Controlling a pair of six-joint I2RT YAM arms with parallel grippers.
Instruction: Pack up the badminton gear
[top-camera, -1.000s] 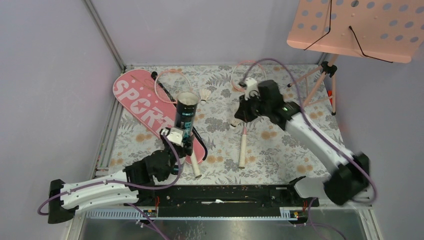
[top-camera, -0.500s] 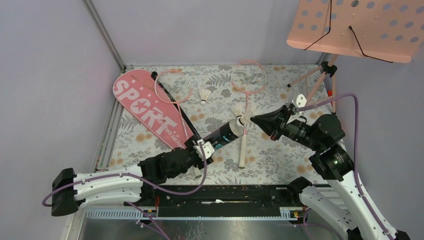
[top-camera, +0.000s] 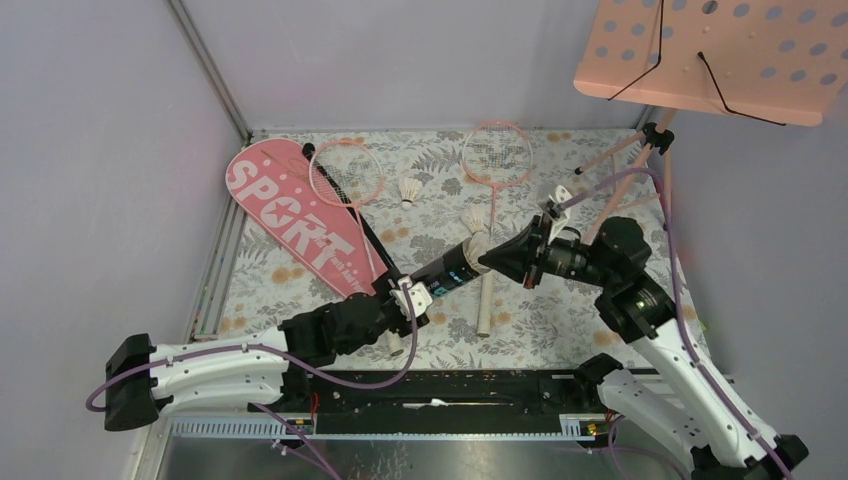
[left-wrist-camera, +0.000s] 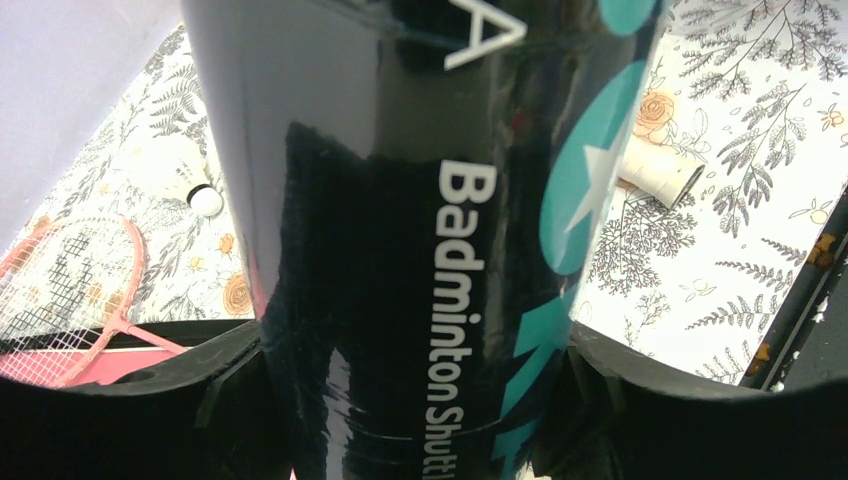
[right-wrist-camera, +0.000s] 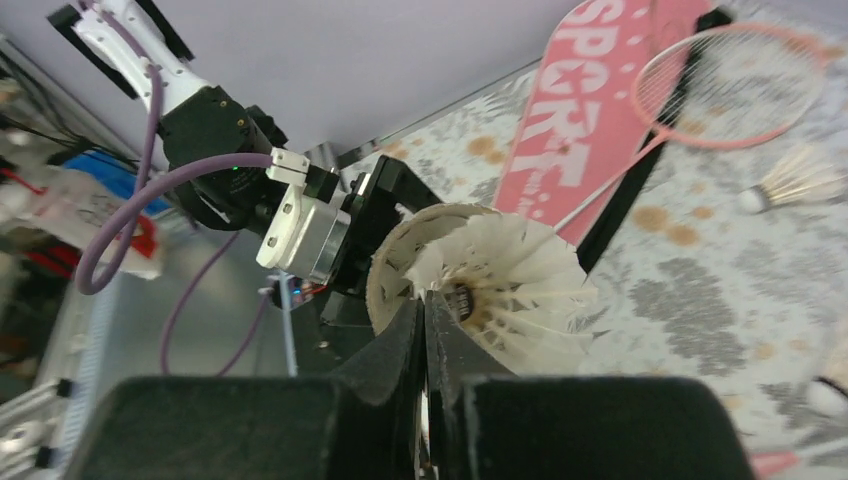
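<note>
Above mid-table: black tube (top-camera: 455, 268) held tilted, mouth facing right, with a shuttlecock (right-wrist-camera: 510, 280) at its rim.
Right tool (top-camera: 490, 258): pinched shut on that shuttlecock, seemingly by its feather skirt.
Left tool (top-camera: 405, 300): clamped around the tube's lower end.
Handling: feathers likely light and crushable, so the cork is the safer hold; tube stiff, glossy, probably slippery.
Around: loose shuttlecocks (top-camera: 408, 190) just beyond; left racket (top-camera: 345, 172) on the cover (top-camera: 290, 220), far left.
Obstacles: right racket (top-camera: 497, 153) has its handle under the tube; music stand (top-camera: 720, 50) far right.

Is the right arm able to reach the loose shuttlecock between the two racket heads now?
Probably not yet. The right gripper is shut on another shuttlecock at the black tube mouth. The loose shuttlecock lies in the open, with nothing covering it.
</note>
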